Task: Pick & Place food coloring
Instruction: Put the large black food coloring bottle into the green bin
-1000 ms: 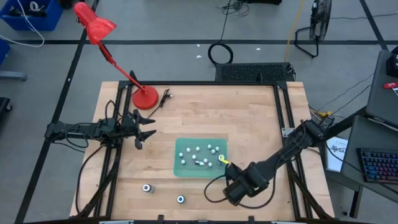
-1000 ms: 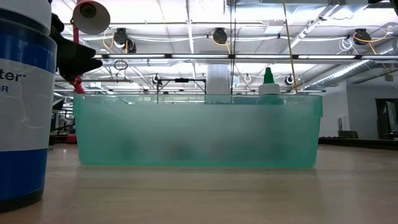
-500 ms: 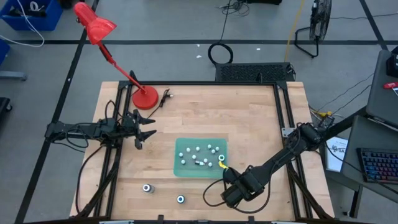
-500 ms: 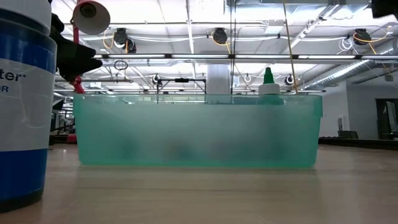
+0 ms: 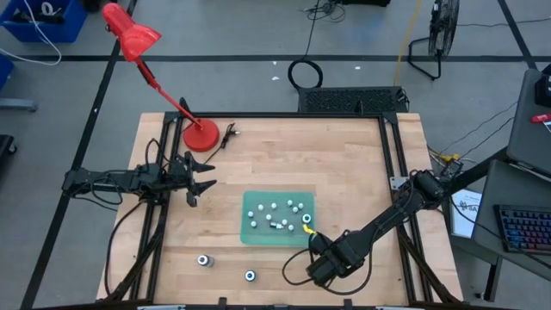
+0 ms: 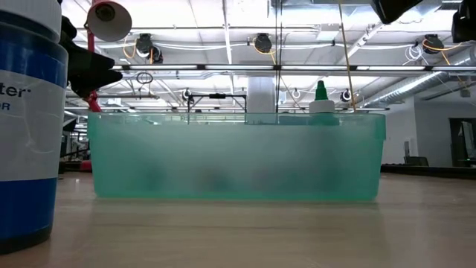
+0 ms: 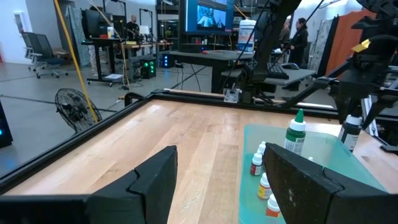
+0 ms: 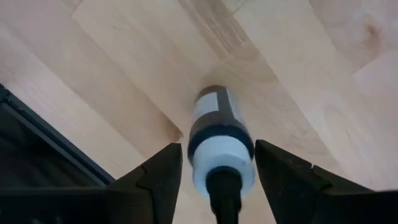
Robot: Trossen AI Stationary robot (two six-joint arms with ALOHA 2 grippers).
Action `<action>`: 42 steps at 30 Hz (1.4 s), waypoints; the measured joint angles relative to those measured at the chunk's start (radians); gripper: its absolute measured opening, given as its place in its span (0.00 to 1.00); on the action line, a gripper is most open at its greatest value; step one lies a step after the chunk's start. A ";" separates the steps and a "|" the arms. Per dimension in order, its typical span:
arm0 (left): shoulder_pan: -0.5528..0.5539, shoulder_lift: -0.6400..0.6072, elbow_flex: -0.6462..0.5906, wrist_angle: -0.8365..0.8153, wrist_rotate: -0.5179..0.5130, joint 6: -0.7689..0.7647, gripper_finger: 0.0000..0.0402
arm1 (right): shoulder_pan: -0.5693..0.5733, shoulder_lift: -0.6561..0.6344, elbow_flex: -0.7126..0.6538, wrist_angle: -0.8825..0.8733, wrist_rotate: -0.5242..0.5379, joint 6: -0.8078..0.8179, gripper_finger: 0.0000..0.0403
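Observation:
The food coloring shows as several tiny bottles (image 5: 274, 208) standing in a shallow green tray (image 5: 256, 234), also seen as the tray (image 6: 238, 156) in the low view and the tray (image 7: 323, 152) in the left wrist view. Two larger bottles (image 5: 204, 260) (image 5: 250, 275) stand on the wood near the front edge. My right gripper (image 5: 317, 250) points down just off the tray's near right corner, closing on a dark bottle (image 8: 214, 115) with a white label and shoulder. My left gripper (image 7: 224, 186) waits open at the table's left, fingers level, with nothing between them. My right gripper (image 8: 217, 149) has the bottle's white shoulder (image 8: 200, 155) between its two fingers, one on each side, just below the dark cap. The fingers come from above and point down. The bottle (image 7: 350, 132) stands upright, cap up, on bare wood.
A red desk lamp (image 5: 201, 134) stands at the far left of the table. A green-capped bottle (image 7: 296, 132) rises above the others in the tray. Bare wood lies right of the tray and along the far half of the table.
My right gripper has sunk around the bottle and drifted slightly toward the table's left and near edge. Its dark parts have come into the top right of the low view. The bottle has stayed upright.

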 joint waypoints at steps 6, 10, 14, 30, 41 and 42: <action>0.000 0.000 0.000 0.000 0.000 0.000 0.60 | -0.001 -0.004 0.000 0.000 -0.024 -0.001 0.36; 0.000 0.000 0.000 0.000 0.000 0.000 0.60 | -0.001 -0.019 0.000 0.005 -0.037 -0.010 0.27; 0.000 0.000 0.000 0.000 0.000 0.000 0.60 | -0.001 -0.041 0.000 0.014 0.005 -0.049 0.27; 0.000 0.000 0.000 0.000 0.000 0.000 0.60 | -0.077 -0.260 0.016 0.134 0.242 -0.271 0.27; 0.000 0.000 0.000 0.000 0.000 0.000 0.60 | -0.206 -0.209 0.172 0.082 0.189 -0.519 0.27; 0.000 0.000 0.000 0.000 0.000 0.000 0.60 | -0.218 -0.195 0.190 0.051 0.168 -0.518 0.27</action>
